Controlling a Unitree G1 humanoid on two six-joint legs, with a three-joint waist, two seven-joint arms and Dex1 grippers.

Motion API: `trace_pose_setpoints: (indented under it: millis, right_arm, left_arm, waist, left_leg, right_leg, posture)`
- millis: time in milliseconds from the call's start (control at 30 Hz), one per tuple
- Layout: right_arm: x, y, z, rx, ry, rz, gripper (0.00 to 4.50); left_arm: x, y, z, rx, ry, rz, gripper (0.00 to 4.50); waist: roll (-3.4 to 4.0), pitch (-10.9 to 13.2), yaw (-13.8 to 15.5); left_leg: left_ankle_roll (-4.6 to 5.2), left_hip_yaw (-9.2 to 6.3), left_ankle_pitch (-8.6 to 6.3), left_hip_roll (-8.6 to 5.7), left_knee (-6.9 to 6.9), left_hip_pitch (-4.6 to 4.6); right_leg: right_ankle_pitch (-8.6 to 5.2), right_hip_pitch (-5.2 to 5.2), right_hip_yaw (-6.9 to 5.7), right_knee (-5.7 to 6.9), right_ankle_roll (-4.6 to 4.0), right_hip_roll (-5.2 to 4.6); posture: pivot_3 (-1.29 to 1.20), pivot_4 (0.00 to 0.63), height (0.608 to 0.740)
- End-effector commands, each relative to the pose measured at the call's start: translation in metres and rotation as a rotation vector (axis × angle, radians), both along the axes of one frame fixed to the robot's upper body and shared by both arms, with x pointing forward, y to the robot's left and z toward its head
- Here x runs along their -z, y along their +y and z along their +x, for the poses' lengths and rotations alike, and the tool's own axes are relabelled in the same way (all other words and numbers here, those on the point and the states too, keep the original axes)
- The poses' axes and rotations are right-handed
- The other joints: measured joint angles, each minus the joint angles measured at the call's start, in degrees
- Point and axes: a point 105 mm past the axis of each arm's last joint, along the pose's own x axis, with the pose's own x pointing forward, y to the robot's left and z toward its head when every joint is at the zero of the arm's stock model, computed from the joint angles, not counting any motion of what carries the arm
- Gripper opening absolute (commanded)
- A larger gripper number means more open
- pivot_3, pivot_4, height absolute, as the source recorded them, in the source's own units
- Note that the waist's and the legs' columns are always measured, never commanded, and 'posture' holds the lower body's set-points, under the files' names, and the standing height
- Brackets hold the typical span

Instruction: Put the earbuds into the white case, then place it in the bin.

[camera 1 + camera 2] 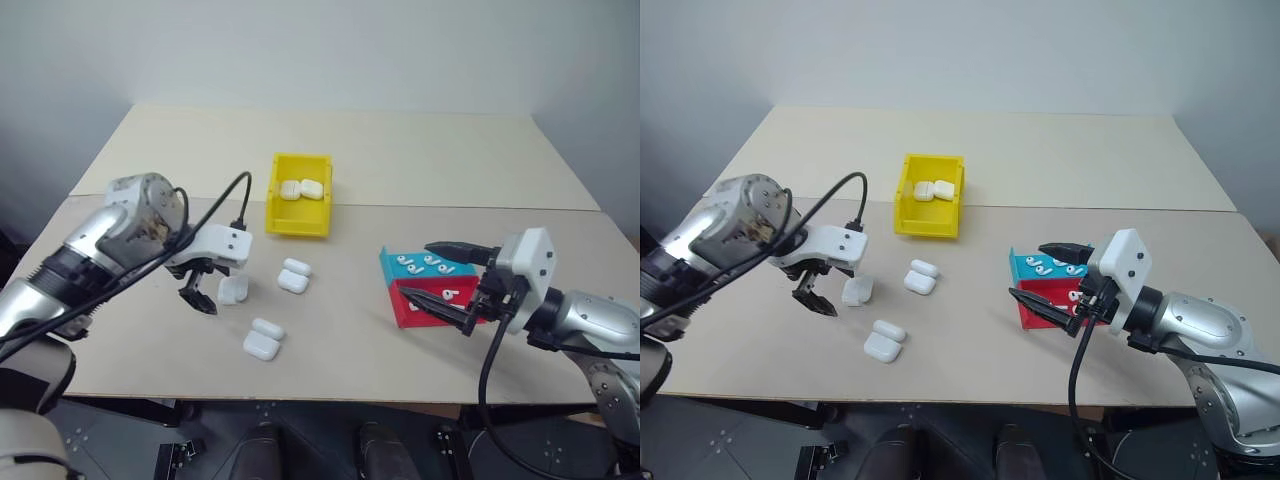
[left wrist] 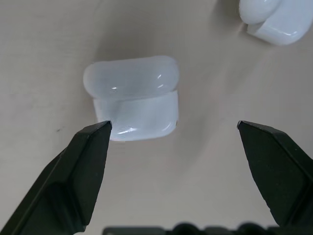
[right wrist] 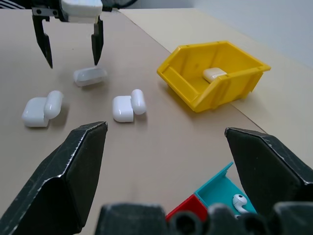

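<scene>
A: Left wrist view showed the left gripper [image 2: 173, 127] pointing down at the table [image 1: 420, 160], jaws spread wide and empty. A closed white case [image 2: 132, 100] lay on the table just beyond the fingertips [image 2: 100, 129], nearer one finger than the other; contact with that tip could not be told.

B: And from the head camera?

A: That case [image 1: 233, 289] sat just beside the left gripper [image 1: 200, 290]. Two other cases lay open on the table: one [image 1: 294, 275] toward the yellow bin [image 1: 299, 222], one [image 1: 263, 339] nearer the table's front edge. Both were apart from the gripper.

B: Bin contents?

A: Two white cases [image 1: 301, 189] lay side by side inside, toward its far end.

B: Right side?

A: The right gripper [image 1: 455, 285] was held about level, pointing toward the robot's left, jaws fully apart, nothing between them. It hovered over the teal tray [image 1: 392, 258] and red tray [image 1: 405, 310], which stood touching each other. Several earbuds [image 1: 432, 264] lay in the teal tray; at least one earbud [image 1: 447, 294] lay in the red tray.

B: Distance between the arms?

A: Well apart, with the bin farther back on the table, between them.
</scene>
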Motion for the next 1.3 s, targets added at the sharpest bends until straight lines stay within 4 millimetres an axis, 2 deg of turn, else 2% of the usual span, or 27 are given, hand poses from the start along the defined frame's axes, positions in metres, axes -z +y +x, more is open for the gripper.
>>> trace_pose_setpoints:
  millis: [33, 433, 767, 800, 967, 1133, 1300]
  right_arm:
    - [-0.010, 0.003, -0.005, -0.013, -0.062, 0.001, 4.50]
    - [-0.009, 0.004, -0.006, -0.012, -0.061, 0.002, 4.50]
    - [-0.008, 0.004, -0.008, -0.011, -0.056, 0.007, 4.50]
    - [-0.008, 0.004, -0.008, -0.011, -0.055, 0.007, 4.50]
    - [-0.008, 0.004, -0.007, -0.012, -0.054, 0.007, 4.50]
    - [-0.008, 0.005, -0.006, -0.015, -0.056, 0.012, 4.50]
    - [-0.008, 0.003, -0.004, -0.012, -0.056, 0.015, 4.50]
  left_arm:
    - [-0.008, 0.000, 0.004, -0.049, -0.024, -0.029, 4.48]
    - [0.014, 0.001, 0.013, -0.066, -0.097, 0.006, 4.48]
    - [0.021, 0.001, 0.015, -0.064, -0.122, -0.001, 4.48]
    - [0.021, 0.001, 0.015, -0.057, -0.123, -0.002, 4.08]
    - [0.021, 0.001, 0.016, -0.068, -0.129, -0.012, 2.76]
    - [0.014, 0.011, 0.015, -0.092, -0.142, -0.045, 2.75]
    - [-0.008, 0.020, 0.015, -0.104, -0.217, -0.222, 2.75]
  waist:
    - [0.00, 0.00, 0.01]
    - [0.00, 0.00, -0.06]
    - [0.01, 0.00, 0.12]
    - [0.01, 0.00, 0.14]
    - [0.01, -0.01, 0.15]
    - [0.01, -0.01, 0.10]
    - [0.00, 0.00, -0.34]
  left_leg:
    - [0.00, 0.00, 0.00, 0.00, 0.00, -0.01]
    - [0.00, -0.01, 0.00, 0.00, 0.01, 0.00]
    - [0.00, -0.01, 0.00, -0.01, 0.01, 0.06]
    - [0.00, -0.01, 0.00, -0.01, 0.01, 0.06]
    - [0.00, -0.01, 0.00, -0.01, 0.01, 0.10]
    - [0.00, -0.01, 0.00, -0.01, 0.01, 0.11]
    - [0.00, -0.02, 0.00, 0.01, 0.01, 0.03]
  right_leg:
    - [0.00, 0.00, 0.00, -0.01, 0.00, 0.00]
    - [0.00, 0.00, 0.00, 0.00, 0.00, 0.00]
    - [0.00, 0.05, 0.00, 0.04, 0.00, -0.01]
    - [0.00, 0.05, 0.00, 0.04, 0.00, -0.01]
    - [0.01, 0.08, 0.00, 0.06, 0.00, -0.01]
    - [0.01, 0.09, 0.00, 0.07, -0.01, -0.01]
    - [0.01, -0.01, 0.01, 0.06, -0.01, 0.00]
  posture:
    - [0.00, 0.150, 0.740]
    - [0.00, 0.150, 0.740]
    - [0.00, 0.150, 0.740]
    - [0.00, 0.150, 0.740]
    - [0.00, 0.150, 0.740]
    - [0.00, 0.150, 0.740]
    - [0.00, 0.150, 0.740]
